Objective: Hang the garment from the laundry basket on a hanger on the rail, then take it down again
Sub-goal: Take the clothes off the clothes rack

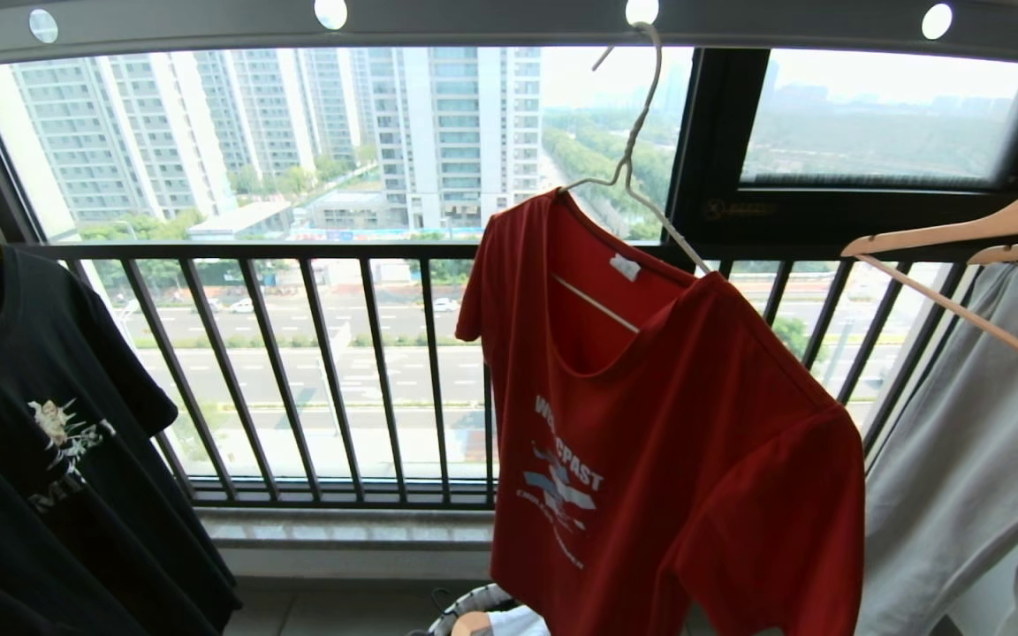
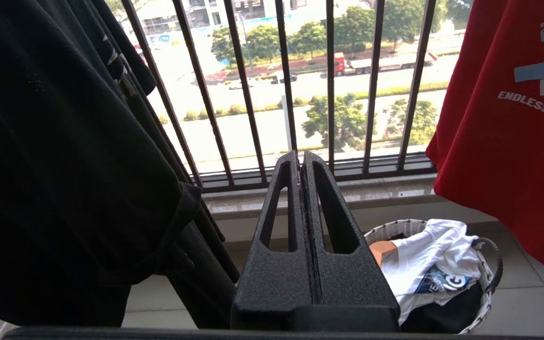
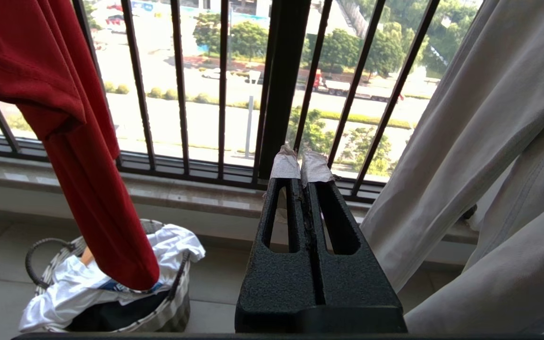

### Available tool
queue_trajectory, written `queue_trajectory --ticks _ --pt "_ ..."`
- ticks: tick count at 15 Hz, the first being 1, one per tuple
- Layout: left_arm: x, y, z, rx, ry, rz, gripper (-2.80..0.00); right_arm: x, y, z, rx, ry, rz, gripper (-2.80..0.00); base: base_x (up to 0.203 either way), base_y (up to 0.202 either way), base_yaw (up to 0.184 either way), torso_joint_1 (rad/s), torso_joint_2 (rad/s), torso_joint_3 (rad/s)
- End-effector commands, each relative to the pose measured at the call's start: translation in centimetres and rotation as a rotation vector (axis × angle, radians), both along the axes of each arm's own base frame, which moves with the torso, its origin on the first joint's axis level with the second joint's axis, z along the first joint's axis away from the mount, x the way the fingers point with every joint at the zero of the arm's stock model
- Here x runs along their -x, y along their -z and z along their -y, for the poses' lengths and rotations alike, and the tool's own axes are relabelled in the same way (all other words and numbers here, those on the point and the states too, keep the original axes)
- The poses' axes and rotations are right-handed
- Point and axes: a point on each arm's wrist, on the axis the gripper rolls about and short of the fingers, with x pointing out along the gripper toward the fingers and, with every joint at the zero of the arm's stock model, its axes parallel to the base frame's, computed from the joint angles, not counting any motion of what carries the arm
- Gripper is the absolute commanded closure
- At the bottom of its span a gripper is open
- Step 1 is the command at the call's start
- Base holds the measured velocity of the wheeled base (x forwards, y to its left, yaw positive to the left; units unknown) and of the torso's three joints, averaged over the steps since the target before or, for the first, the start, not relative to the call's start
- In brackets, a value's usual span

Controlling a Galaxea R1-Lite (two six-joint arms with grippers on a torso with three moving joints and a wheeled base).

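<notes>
Both the left gripper (image 2: 301, 160) and right gripper (image 3: 300, 163) are sitting clenched on nothing. Below and beyond the fingertips, the woven laundry basket (image 2: 488, 288) is holding crumpled white and dark cloth on pale floor tiles. Farther off, the red garment (image 1: 677, 433) is hanging on the thin wire hanger (image 1: 631, 159) from the perforated grey rail (image 1: 491, 19), before the black window bars (image 1: 332, 362).

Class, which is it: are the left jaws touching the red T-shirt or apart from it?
Apart. The left wrist view shows the left gripper shut and empty before the window bars, with open space between it and the red T-shirt.
</notes>
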Motion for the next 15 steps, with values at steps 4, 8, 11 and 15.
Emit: queue_trajectory --ticks 4,8,11,15 --pt "0.0 0.0 0.0 0.005 0.001 -0.001 0.0 0.2 -0.3 0.0 0.004 0.008 -0.015 0.0 0.0 0.0 0.0 0.0 0.0 0.0" --pt "0.0 0.0 0.0 0.093 -0.004 -0.002 0.0 1.3 -4.2 0.0 0.003 -0.02 -0.021 0.0 0.0 0.0 0.0 0.0 0.0 0.0" --pt "0.0 0.0 0.0 0.096 -0.005 -0.002 0.0 0.7 -8.3 -0.1 0.001 -0.055 -0.045 0.0 0.0 0.0 0.0 0.0 0.0 0.0" --pt "0.0 0.0 0.0 0.096 -0.005 -0.002 0.0 -1.6 -16.0 -0.5 -0.011 -0.202 -0.086 0.0 0.0 0.0 0.0 0.0 0.0 0.0"
